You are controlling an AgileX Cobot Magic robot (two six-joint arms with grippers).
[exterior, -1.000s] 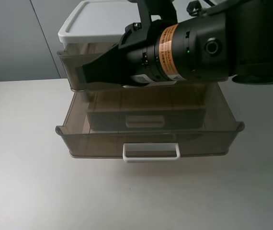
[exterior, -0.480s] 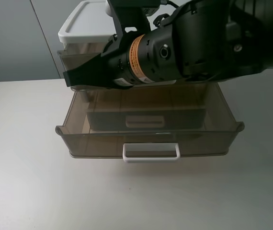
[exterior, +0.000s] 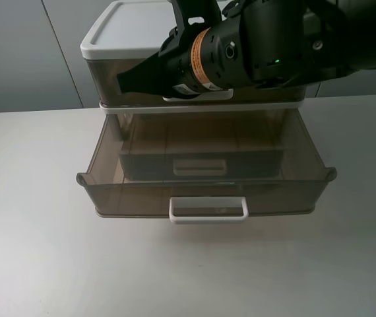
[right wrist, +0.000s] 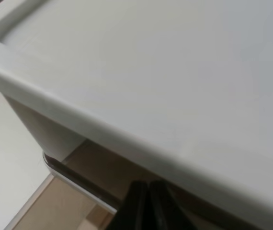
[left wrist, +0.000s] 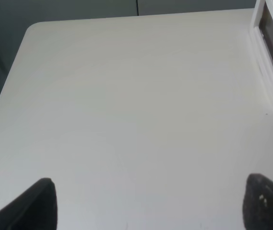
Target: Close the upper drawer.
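Worktop, pale, carries a white-lidded plastic drawer unit. Its see-through smoky-brown upper drawer sits pushed in at the unit's top, with the black right hand before its front. Left wrist: the left hand is spread wide beside the unit. Right wrist: fingertips pressed together.

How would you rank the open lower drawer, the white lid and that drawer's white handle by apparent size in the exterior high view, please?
lower drawer
white lid, partly hidden by the arm
white handle, clearly smallest

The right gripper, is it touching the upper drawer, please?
Cannot tell: the high view has the right gripper overlapping the upper drawer; the wrist view is unclear.
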